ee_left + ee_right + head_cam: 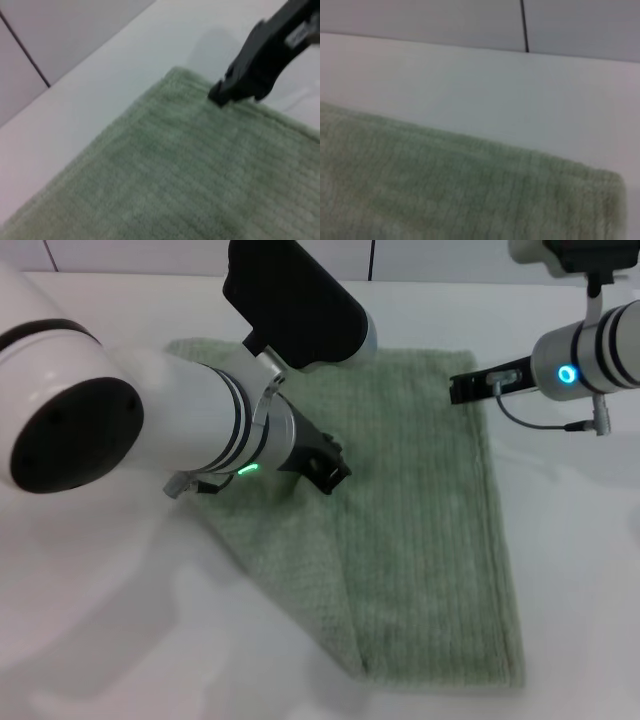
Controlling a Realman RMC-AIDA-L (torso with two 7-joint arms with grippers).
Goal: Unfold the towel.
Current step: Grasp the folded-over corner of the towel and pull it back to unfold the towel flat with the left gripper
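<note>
The sage-green towel (420, 520) lies flat on the white table, with its left part folded over along a slanted edge. My left gripper (328, 468) is low over the middle of the towel, at the top of that fold line. My right gripper (465, 388) is at the towel's far right corner. It also shows in the left wrist view (220, 95), touching the towel's edge. The towel fills the lower part of the left wrist view (175, 175) and of the right wrist view (445, 185).
The white table (570, 570) runs around the towel on all sides. A pale tiled wall (470, 20) stands behind the table's far edge. My left arm's big white body (90, 420) covers the towel's far left part.
</note>
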